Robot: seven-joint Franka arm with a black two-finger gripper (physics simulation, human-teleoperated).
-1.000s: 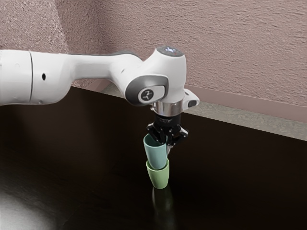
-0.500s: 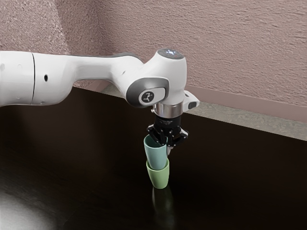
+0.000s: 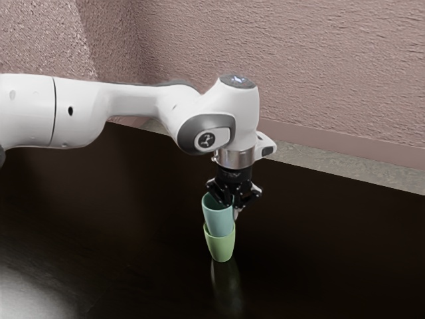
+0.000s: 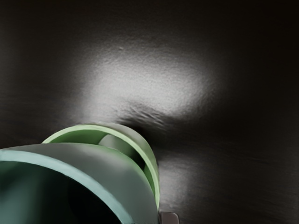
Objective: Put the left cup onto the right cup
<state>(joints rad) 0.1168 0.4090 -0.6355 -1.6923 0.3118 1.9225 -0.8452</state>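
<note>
White robot arm [image 3: 126, 109] ending in a small black gripper [image 3: 230, 201].
The arm is made of thick, glossy white rounded tubes, divided by a thin dark seam [image 3: 53, 133] and marked with small dark holes [image 3: 55, 105]. A grey round disc [image 3: 207, 138] with a tiny white mark sits on the side of the last joint, and its cap [image 3: 237, 80] has a faint blue glow. A silver metal ring [image 3: 232, 158] joins this joint to the gripper.

Worktop [image 3: 345, 252]: dark, glossy, seen across whole foreground. Pale glare noted at its near corner on exterior view's left. Bright blurred sheen patch [image 4: 149, 88] seen on worktop [image 4: 252, 56] in wrist view. Wall [image 3: 332, 60] behind: pinkish, rough-textured. Pale baseboard [image 3: 345, 141] along its foot. Grey-green floor strip [image 3: 345, 163] between baseboard and worktop edge.
</note>
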